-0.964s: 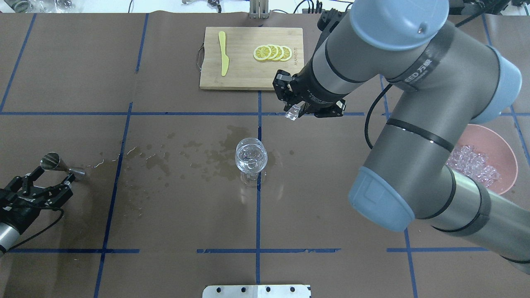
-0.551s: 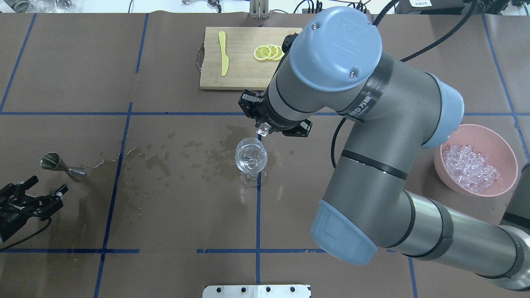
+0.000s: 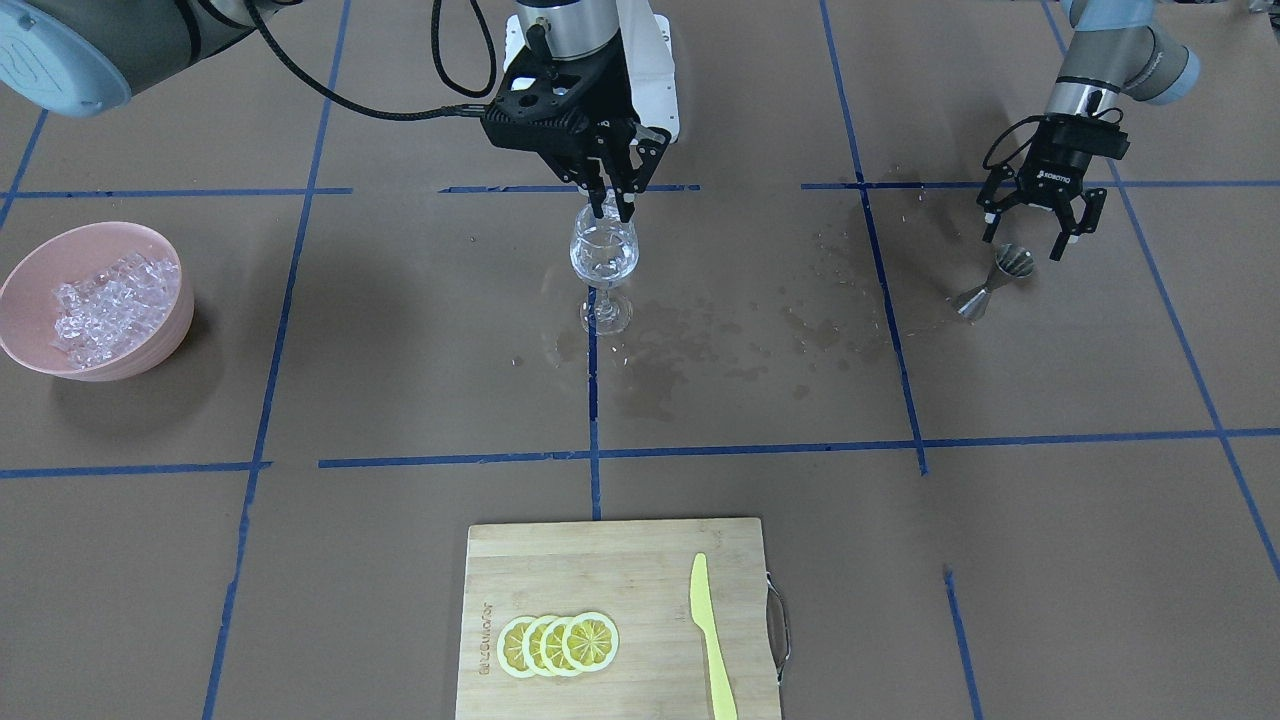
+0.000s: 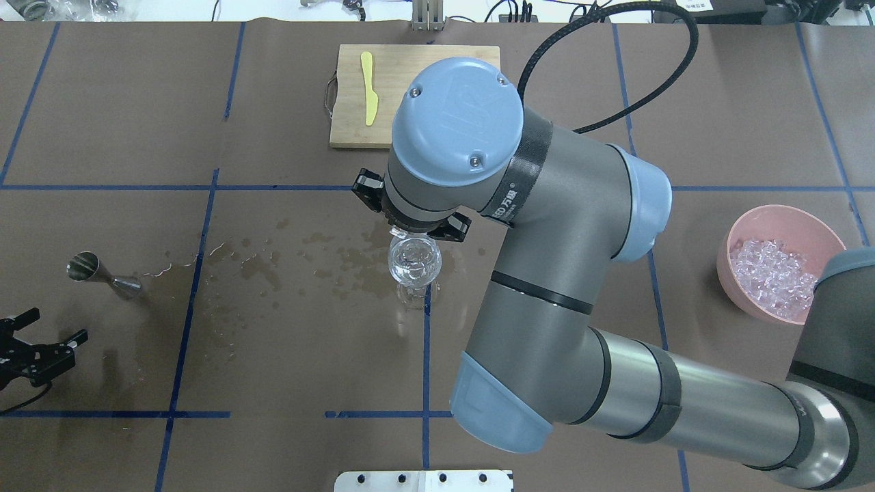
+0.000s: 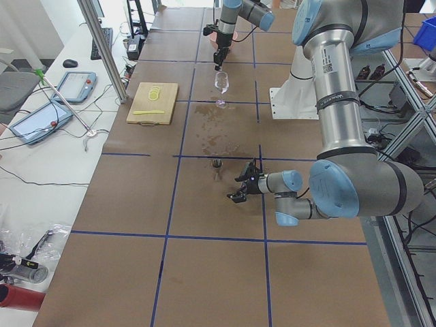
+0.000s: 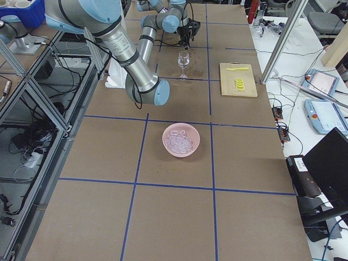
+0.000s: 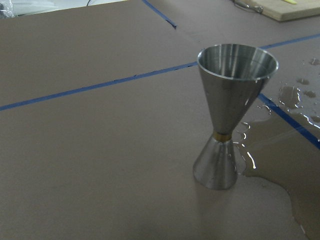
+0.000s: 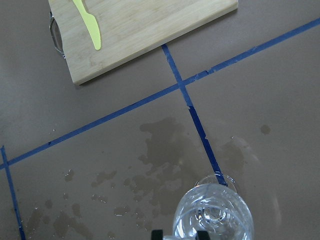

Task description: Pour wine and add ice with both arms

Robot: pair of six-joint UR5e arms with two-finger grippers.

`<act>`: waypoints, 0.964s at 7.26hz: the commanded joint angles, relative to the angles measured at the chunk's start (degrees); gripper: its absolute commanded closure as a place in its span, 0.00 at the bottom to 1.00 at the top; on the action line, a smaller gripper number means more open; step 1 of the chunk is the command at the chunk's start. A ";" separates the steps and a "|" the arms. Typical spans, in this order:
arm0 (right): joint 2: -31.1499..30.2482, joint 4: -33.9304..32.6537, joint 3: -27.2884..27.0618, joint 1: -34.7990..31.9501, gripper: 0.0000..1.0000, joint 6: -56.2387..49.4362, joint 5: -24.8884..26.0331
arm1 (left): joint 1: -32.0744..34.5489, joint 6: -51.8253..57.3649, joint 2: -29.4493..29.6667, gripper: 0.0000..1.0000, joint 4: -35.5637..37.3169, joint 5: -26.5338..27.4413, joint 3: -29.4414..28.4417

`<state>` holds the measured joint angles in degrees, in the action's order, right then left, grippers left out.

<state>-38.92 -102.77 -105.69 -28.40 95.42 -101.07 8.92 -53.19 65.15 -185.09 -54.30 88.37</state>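
Note:
A clear wine glass (image 3: 603, 250) stands at the table's middle, with glinting clear contents; I cannot tell wine from ice in it. It also shows in the overhead view (image 4: 414, 262) and the right wrist view (image 8: 212, 217). My right gripper (image 3: 611, 212) hangs just above its rim, shut on a small ice cube (image 4: 398, 235); the arm hides most of it from overhead. My left gripper (image 3: 1024, 242) is open and empty, drawn back from a steel jigger (image 3: 1000, 280) that stands upright (image 7: 227, 125).
A pink bowl (image 4: 786, 215) of ice cubes (image 4: 772, 277) sits at the robot's right. A wooden cutting board (image 3: 610, 560) with lemon slices (image 3: 555, 645) and a yellow knife (image 3: 712, 640) lies at the far side. Wet stains (image 3: 720, 330) spread between glass and jigger.
My right arm has swung from near the cutting board to directly over the wine glass, carrying the ice cube. My left gripper has pulled back from the jigger toward the robot, still open.

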 commanded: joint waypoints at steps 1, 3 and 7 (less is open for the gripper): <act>-0.19 -0.06 0.58 0.97 1.00 -0.41 0.70 | 0.13 4.64 -2.48 0.00 -0.01 -2.74 3.28; -1.77 -0.24 -0.12 0.89 1.00 -0.50 0.61 | 0.22 4.67 -2.57 0.00 -0.01 -2.65 3.65; -2.48 -0.33 -0.30 0.89 0.00 -0.15 0.61 | 1.18 10.53 -2.92 0.00 0.16 -5.80 4.26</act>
<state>-41.18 -103.08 -105.95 -27.50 95.10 -100.47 9.43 -45.76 62.42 -185.06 -58.38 92.69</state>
